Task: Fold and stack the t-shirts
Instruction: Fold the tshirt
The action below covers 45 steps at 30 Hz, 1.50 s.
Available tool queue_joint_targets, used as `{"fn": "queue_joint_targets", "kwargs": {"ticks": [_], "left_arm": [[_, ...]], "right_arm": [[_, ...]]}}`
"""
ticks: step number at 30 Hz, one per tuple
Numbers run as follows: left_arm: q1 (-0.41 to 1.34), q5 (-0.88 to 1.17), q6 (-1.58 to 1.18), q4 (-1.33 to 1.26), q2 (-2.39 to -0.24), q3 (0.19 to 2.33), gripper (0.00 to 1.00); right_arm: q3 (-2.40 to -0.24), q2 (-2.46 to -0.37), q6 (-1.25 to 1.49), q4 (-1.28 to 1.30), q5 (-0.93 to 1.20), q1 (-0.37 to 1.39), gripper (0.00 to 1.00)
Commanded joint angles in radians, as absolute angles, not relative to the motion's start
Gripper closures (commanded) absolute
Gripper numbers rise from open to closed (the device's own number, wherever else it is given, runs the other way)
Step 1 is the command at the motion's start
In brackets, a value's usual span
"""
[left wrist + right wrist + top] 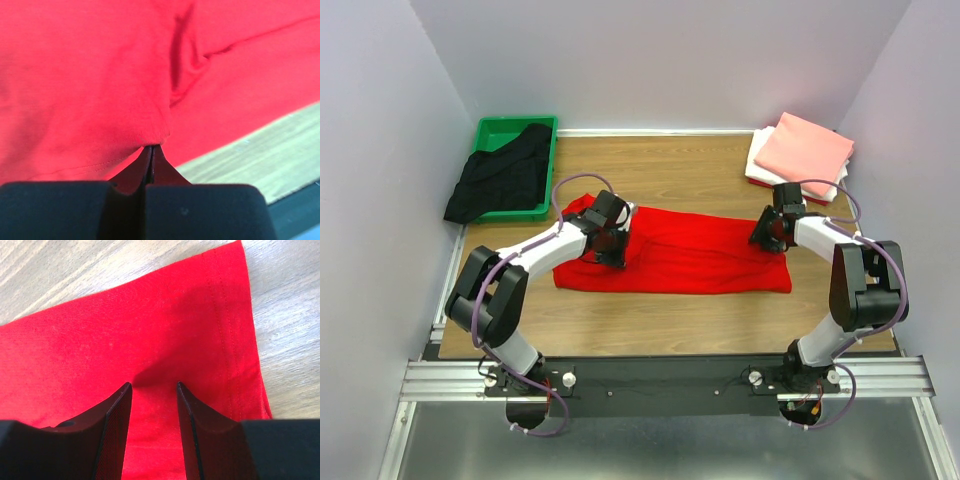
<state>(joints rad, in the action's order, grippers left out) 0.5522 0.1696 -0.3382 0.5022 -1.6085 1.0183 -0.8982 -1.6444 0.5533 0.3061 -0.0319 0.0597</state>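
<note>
A bright red t-shirt (pixel 690 258) lies spread flat across the middle of the table. My left gripper (pixel 611 252) is down on its left part. In the left wrist view its jaws are shut, with a fold of the red t-shirt (pixel 100 75) pinched at the left gripper's (pixel 152 146) tips. My right gripper (pixel 767 236) rests on the shirt's right end near the hem. In the right wrist view the right gripper (pixel 153 385) is open, both tips pressed onto the red t-shirt (pixel 150 325), with flat cloth between them. A black t-shirt (pixel 503 178) lies crumpled in a tray.
The green tray (pixel 544 124) stands at the back left, the black shirt spilling over its left rim. At the back right a folded salmon-pink t-shirt (pixel 805 148) lies on a folded white t-shirt (pixel 758 165). White walls close in both sides.
</note>
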Motion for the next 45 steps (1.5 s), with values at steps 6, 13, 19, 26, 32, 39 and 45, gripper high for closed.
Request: {"fn": "queue_joint_targets", "kwargs": {"ticks": [6,13,19,26,32,39,45], "left_arm": [[0.555,0.344,-0.348,0.508,-1.606,1.002,1.0],[0.555,0.348,-0.339,0.52,-1.629,0.986,1.0],[0.554,0.302,-0.344,0.544,-1.618,1.04,0.52],[0.514,0.288,-0.341,0.598,-1.577,1.147,0.34],[0.396,0.262,-0.359,0.514,-1.581,1.108,0.31],[0.334,0.219,-0.397,0.391,-1.678,1.032,0.31],[0.316,0.184,-0.382,0.347,-1.785,1.066,0.31]], "right_arm": [[-0.861,-1.723,0.552,0.357,-0.069,0.06,0.52],[-0.859,-1.732,0.554,0.357,-0.064,0.06,0.52],[-0.862,-1.712,0.548,0.36,-0.069,0.06,0.52],[-0.908,-1.614,0.512,0.41,-0.066,0.061,0.51],[-0.939,-1.63,0.451,0.414,-0.048,0.06,0.5],[-0.925,-1.689,0.436,0.408,-0.032,0.061,0.5],[-0.859,-1.658,0.459,0.46,-0.012,0.06,0.5]]}}
